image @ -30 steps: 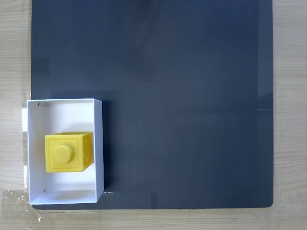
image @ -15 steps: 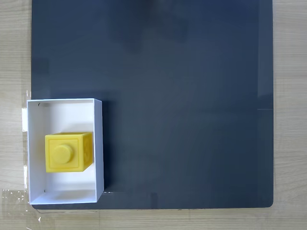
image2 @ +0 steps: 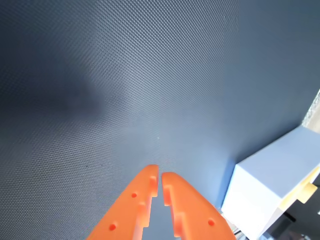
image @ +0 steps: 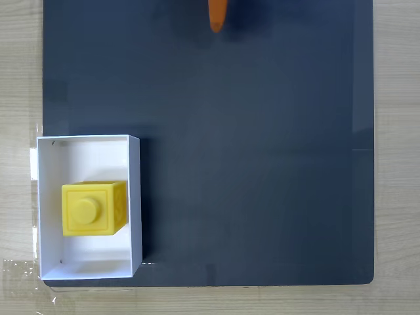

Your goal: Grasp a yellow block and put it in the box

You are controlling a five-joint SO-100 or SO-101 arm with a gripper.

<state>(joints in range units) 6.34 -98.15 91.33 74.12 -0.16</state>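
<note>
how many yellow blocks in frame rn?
1. The yellow block sits inside the box, around its middle in the fixed view, stud up. Nothing else yellow on the dark mat; no spot where another could hide.

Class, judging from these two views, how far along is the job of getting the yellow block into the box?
Done: the yellow block sits inside the box, stud up. In hand: nothing; the pincer is empty, fingertips nearly touching, above the dark mat near its top edge in the fixed view. Left: apparently nothing.

yellow block [image: 94,209], white box [image: 134,197], orange pincer [image2: 160,176], dark mat [image: 262,164]
</note>
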